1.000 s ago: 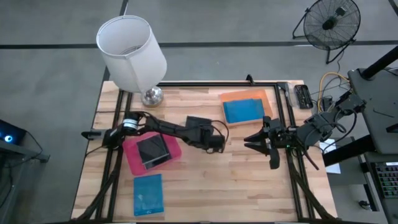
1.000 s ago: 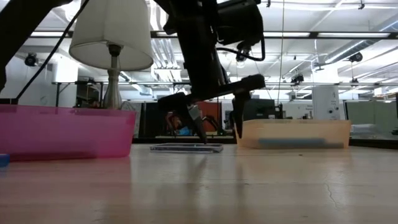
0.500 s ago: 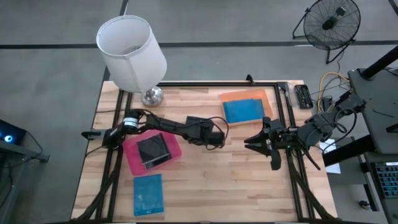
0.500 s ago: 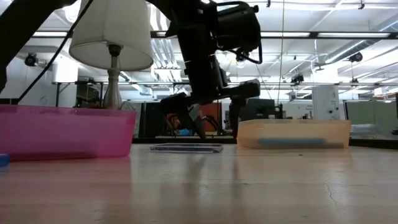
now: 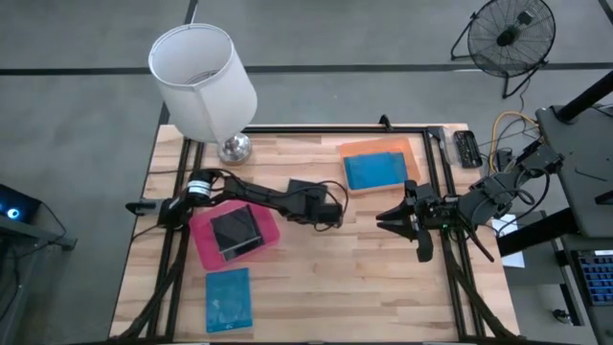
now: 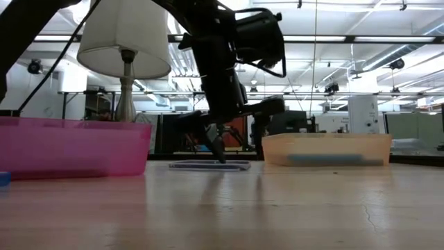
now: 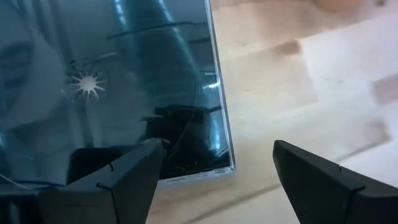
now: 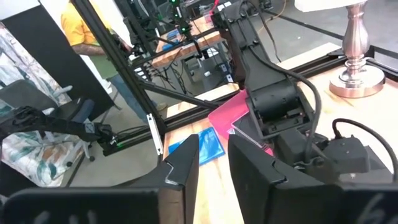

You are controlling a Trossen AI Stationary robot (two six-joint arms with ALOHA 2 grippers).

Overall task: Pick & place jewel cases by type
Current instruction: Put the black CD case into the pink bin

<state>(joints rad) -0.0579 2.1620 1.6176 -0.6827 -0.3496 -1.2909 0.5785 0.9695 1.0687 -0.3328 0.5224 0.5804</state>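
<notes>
My left gripper [image 7: 217, 180] is open and points down at a dark jewel case [image 7: 124, 81] that lies flat on the table [image 6: 208, 165]. One finger [image 7: 118, 177] stands over the case's corner, the other [image 7: 323, 186] over bare wood beside it. In the high view the left gripper [image 5: 329, 213] is at mid-table. A second dark case [image 5: 235, 230] lies in the pink tray [image 5: 203, 247]. A blue case [image 5: 374, 171] lies in the orange tray [image 5: 410, 151], and another blue case [image 5: 228, 299] lies on the table near its near edge. My right gripper [image 5: 391, 217] waits to the right, open by a narrow gap [image 8: 213, 168]. My left gripper comes from above at the dark case's corner [image 7: 221, 163], with one finger over the case and one off its edge. In the low view the fingertip [image 6: 220, 160] reaches the case's top face, but I cannot tell whether it touches. The case lies flat on the table.
A lamp [image 5: 204, 72] stands at the far left corner, its base [image 5: 234, 148] on the table. A black frame [image 5: 436, 182] borders the table. Bare wood lies between the two grippers and along the near right. A person [image 8: 87, 34] shows beyond the table.
My left gripper has moved a little toward the table's left edge and come down toward the dark case, so that one fingertip now stands at its top face. The case has not moved.
</notes>
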